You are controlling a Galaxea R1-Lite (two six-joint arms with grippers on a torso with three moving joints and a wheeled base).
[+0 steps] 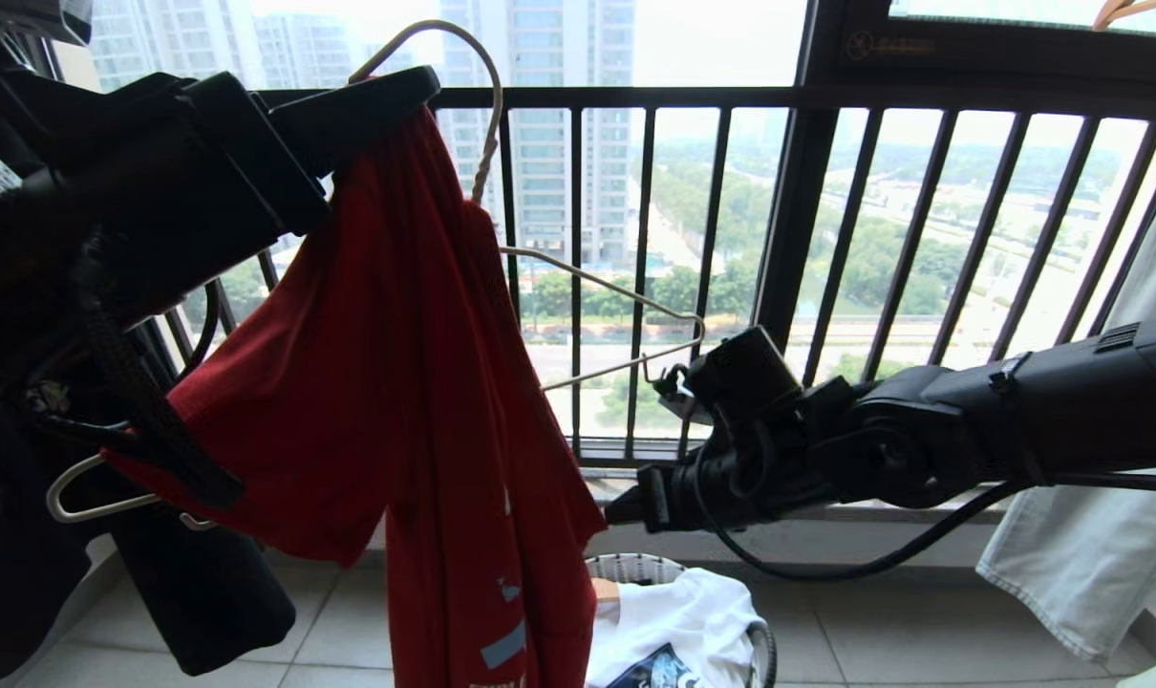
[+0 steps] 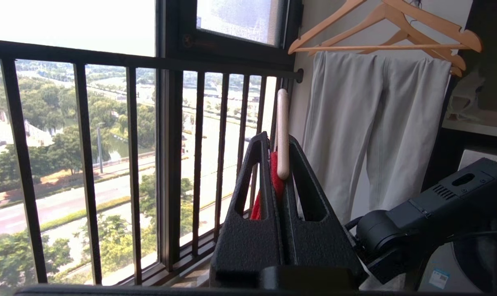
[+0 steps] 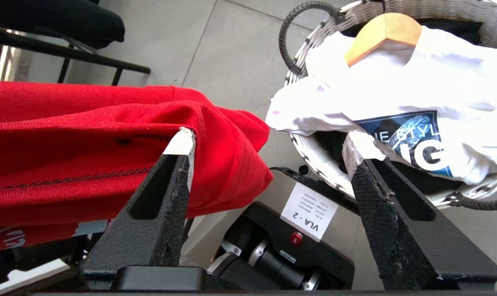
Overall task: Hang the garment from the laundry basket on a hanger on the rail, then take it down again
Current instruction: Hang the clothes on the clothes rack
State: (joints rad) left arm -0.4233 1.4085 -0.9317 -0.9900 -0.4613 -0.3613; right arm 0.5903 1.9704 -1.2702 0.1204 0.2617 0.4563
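Dressing step: red T-shirt (image 1: 387, 382) held with wire hanger (image 1: 626, 301) at upper left by clamped left gripper (image 1: 416, 91).
Right gripper (image 3: 269, 144): spread, empty.
Next: bare hanger arm to be sleeved.

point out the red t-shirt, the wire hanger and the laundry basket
red T-shirt (image 1: 387, 363), head view, on the draped body cloth
wire hanger (image 1: 626, 294), head view, on its bare sloping arm
laundry basket (image 3: 314, 154), right wrist view, on the woven white rim

garment (image 1: 387, 382): red, with pale grey-blue marks near the hem
hanger (image 1: 626, 296): cream-white
laundry basket (image 3: 314, 152): white weave, dark trim
T-shirt in basket (image 3: 396, 94): white, dark blue print with white lettering
railing (image 1: 798, 220): black vertical bars
wooden hangers (image 2: 380, 28): light tan
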